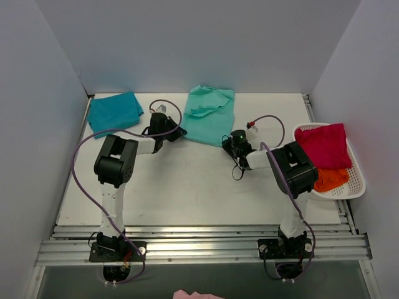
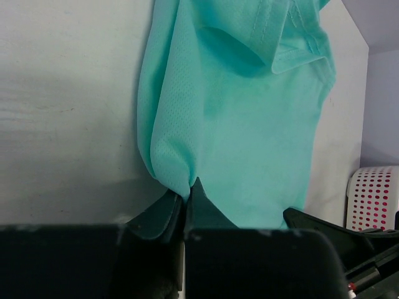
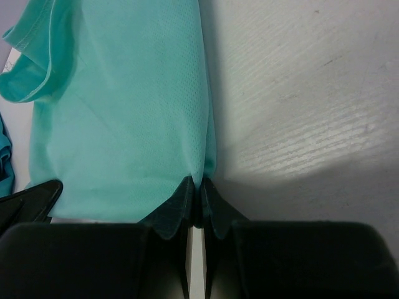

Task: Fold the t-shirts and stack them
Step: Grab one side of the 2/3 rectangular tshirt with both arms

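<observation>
While L hand (image 2: 187, 187) & R hand (image 3: 198, 185) pinch mint shirt (image 1: 209, 118), basket (image 1: 356, 180) holds red cloth (image 1: 324, 144), orange cloth (image 1: 331, 179)

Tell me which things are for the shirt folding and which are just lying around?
For the job: mint-green t-shirt, pinched by left claw and right claw; teal-blue t-shirt.
Also for the job: white basket, red cloth, orange cloth.
</observation>
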Available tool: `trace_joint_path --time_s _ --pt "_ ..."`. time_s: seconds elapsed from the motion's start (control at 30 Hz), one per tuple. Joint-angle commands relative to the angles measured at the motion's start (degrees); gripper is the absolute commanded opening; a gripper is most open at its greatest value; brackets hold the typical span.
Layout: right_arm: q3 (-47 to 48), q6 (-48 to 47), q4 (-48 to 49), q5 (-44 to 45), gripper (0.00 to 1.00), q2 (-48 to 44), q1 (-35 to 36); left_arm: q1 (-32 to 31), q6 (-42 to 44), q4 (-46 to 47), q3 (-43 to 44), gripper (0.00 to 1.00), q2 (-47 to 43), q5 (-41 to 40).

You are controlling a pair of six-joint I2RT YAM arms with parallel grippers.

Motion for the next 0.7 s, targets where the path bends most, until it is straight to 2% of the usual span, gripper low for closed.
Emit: trace_joint_path --time_s 0.0,0.2,0.33,0.67 --pt "-2.2 0.1 -4.6 3.1 0.00 -3.9 0.2 0.0 1.9 -0.8 -0.5 0.02 -2.5 -2.2" --pt "-6.7 0.7 -8.4 6.7 0.00 -12.6 4.4 -1.8 1.0 0.7 -13.3 0.02 -13.3 -4.1" --pt "-9.7 1.0 -14.6 10.4 0.00 -20.7 8.1 -4.5 0.9 -0.3 -21.3 0.02 -24.8 -6.7" --pt "-16.5 3.5 -33.7 18.6 0.00 -47.3 19.0 -15.6 -1.1 -18.2 -30.8 0.02 -48.9 -17.3"
